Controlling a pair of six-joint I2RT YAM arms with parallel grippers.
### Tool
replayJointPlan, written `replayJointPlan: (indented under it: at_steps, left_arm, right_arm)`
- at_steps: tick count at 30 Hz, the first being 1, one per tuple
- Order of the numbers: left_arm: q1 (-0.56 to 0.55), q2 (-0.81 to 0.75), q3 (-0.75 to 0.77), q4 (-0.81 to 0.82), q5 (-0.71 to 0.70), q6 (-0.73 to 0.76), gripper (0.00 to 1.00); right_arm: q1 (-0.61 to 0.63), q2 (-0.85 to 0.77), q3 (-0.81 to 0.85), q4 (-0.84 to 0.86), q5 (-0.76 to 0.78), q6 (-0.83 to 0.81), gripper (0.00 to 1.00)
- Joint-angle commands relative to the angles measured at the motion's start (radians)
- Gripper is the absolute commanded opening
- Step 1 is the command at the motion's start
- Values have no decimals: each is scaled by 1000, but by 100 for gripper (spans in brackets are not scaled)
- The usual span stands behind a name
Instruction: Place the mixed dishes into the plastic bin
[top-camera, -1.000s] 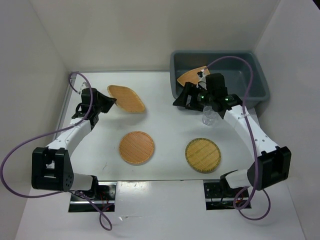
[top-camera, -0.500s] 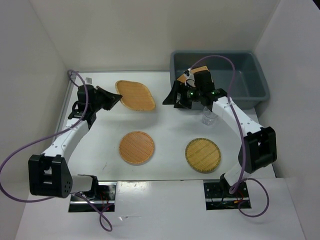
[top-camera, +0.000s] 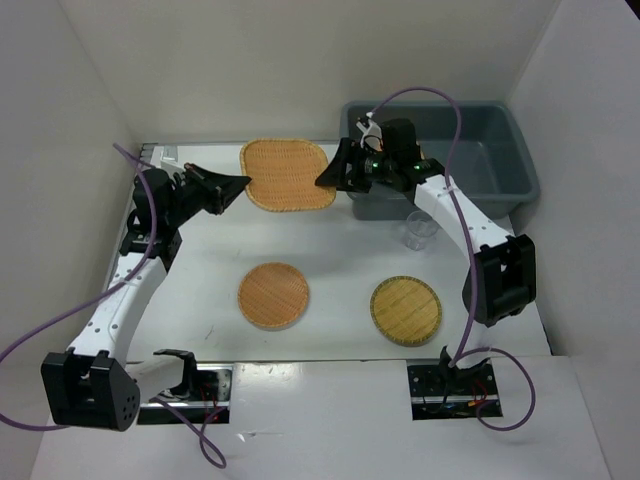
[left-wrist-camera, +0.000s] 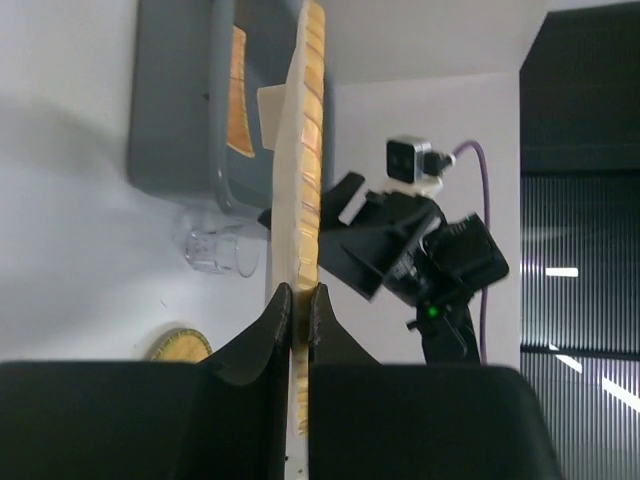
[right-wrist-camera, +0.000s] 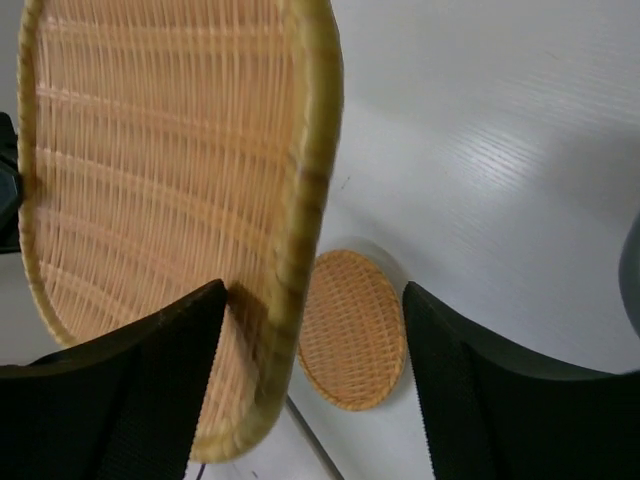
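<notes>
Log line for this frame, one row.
left fingers: shut on rounded-square plate, aloft | right fingers: open astride its other edge | bin: one plate inside | table: two round plates, glass cup

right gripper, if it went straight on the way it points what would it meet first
The rounded-square plate: its rim lies between the fingers of the open right gripper, so contact would likely come at once. The left gripper holds it.

A rounded-square plate (top-camera: 290, 172) hangs above the far middle of the worktop (top-camera: 200, 265). The left end effector (top-camera: 240, 182) is at its left edge and the right end effector (top-camera: 325, 178) at its right edge. Just right of it, in the far right corner, stands the plastic bin (top-camera: 515, 140), with another plate (left-wrist-camera: 238, 90) inside. The glass cup (top-camera: 420, 228) stands before the bin. Nearer, a round plate (top-camera: 273, 295) lies left of a second round plate (top-camera: 406, 310).
</notes>
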Motion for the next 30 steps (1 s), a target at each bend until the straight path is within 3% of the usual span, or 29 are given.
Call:
replayJointPlan:
  at_steps: [1, 2, 3, 6, 7, 10, 15, 16, 19, 20, 21, 30]
  left_arm:
    - [-1, -63, 9, 131, 73, -88, 0]
    - [-1, -63, 0, 131, 73, -102, 0]
    - [-1, -63, -17, 151, 85, -111, 0]
    - [-1, -72, -41, 161, 85, -122, 0]
    - [-1, -72, -42, 161, 76, -122, 0]
    - [-1, -63, -65, 152, 44, -109, 0]
    - [-1, 0, -89, 141, -7, -33, 1]
    - [-1, 38, -80, 151, -19, -21, 13]
    - [-1, 110, -52, 161, -19, 22, 80]
    - [-1, 123, -34, 133, -30, 44, 95]
    - [-1, 133, -11, 103, -72, 105, 100]
    - [-10, 216, 147, -109, -274, 421, 100]
  right_arm:
    - [9, 63, 78, 68, -43, -5, 74]
    - [9, 74, 89, 77, -72, 15, 69]
    - [9, 83, 89, 87, -85, 15, 58]
    - [9, 94, 98, 111, -103, 38, 37]
    - [9, 94, 98, 111, -103, 47, 23]
    - [9, 94, 98, 122, -114, 58, 2]
    - [9, 85, 73, 162, -134, 92, 0]
    - [9, 85, 73, 162, -119, 92, 0]
    - [9, 85, 73, 150, -67, 92, 0]
    - [9, 85, 84, 140, -47, 92, 0]
    - [9, 85, 101, 140, -28, 92, 0]
    - [-182, 154, 291, 4, 144, 71, 0]
